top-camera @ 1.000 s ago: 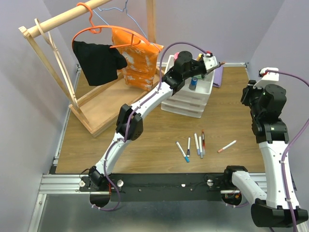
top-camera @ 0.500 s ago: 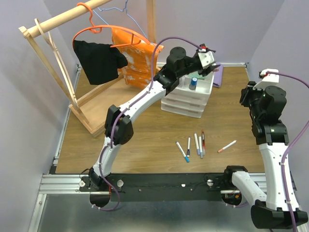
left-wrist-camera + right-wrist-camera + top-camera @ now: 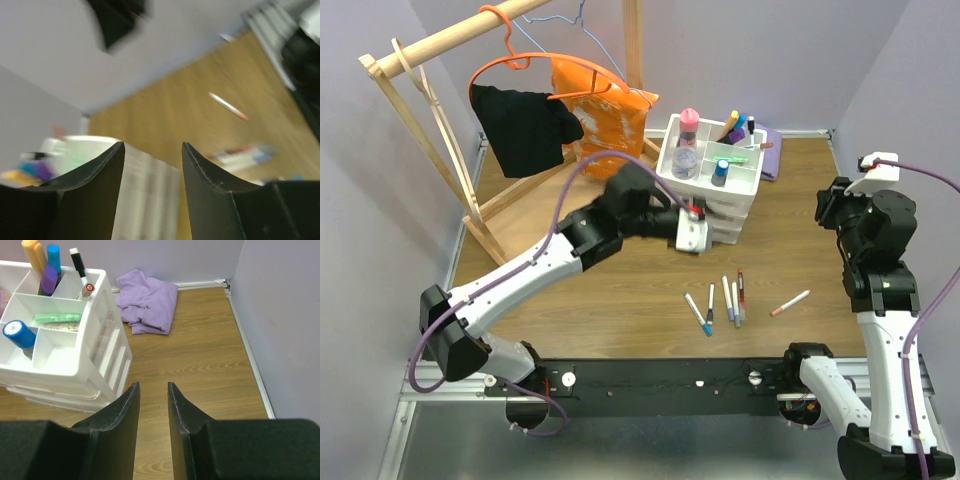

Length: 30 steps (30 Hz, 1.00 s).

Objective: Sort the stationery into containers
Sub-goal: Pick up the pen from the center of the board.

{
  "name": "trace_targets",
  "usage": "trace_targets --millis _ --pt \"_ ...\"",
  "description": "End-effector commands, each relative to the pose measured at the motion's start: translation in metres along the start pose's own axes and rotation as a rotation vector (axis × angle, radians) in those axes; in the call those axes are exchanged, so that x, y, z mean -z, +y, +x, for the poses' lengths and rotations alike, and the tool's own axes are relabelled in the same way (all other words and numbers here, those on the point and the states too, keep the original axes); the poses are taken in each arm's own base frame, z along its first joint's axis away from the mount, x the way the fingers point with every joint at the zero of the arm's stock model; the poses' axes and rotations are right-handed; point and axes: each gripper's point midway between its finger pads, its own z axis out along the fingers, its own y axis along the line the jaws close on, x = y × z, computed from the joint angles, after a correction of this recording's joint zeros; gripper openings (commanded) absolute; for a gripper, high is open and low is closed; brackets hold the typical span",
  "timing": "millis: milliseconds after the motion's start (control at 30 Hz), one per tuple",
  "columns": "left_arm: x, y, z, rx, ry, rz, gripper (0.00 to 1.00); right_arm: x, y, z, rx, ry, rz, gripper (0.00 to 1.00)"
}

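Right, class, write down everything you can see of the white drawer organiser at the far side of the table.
The white plastic organiser stands upright on the wooden table: three shallow drawers, shut as far as shows, under an open divided tray. Its compartments hold upright markers, a green highlighter lying flat, a blue-capped bottle and a pink-capped bottle. The purple cloth lies close beside it; the left gripper, open, hangs near its front corner, contact unclear.

The background in the left wrist view is smeared with blur. The left gripper (image 3: pixel 152 146) has its black fingers apart, with nothing between them. Behind them sits the white drawer organiser (image 3: pixel 145 190), with coloured stationery (image 3: pixel 37 167) at its left. On the wooden worktop (image 3: pixel 165 110) lie a single pen (image 3: pixel 227 106) and a cluster of pens (image 3: pixel 242 152).
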Motion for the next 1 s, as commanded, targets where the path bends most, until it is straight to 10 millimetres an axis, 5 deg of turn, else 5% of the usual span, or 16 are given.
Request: trace_targets --millis 0,133,367,700,967 --pt "0.033 -0.169 0.108 0.103 0.291 0.500 0.53 0.006 0.006 0.022 0.015 0.047 -0.045 0.37" --pt "0.039 -0.210 0.148 0.157 0.399 0.608 0.45 0.008 0.012 0.031 0.013 0.070 -0.083 0.43" --pt "0.020 -0.247 0.189 0.162 0.476 0.698 0.43 0.011 0.014 0.039 0.029 0.105 -0.097 0.57" --pt "-0.026 -0.262 0.211 0.141 0.509 0.728 0.41 0.019 0.011 0.049 0.055 0.139 -0.096 0.57" --pt "-0.024 -0.277 0.235 0.152 0.568 0.768 0.40 0.019 0.011 0.058 0.069 0.164 -0.097 0.57"
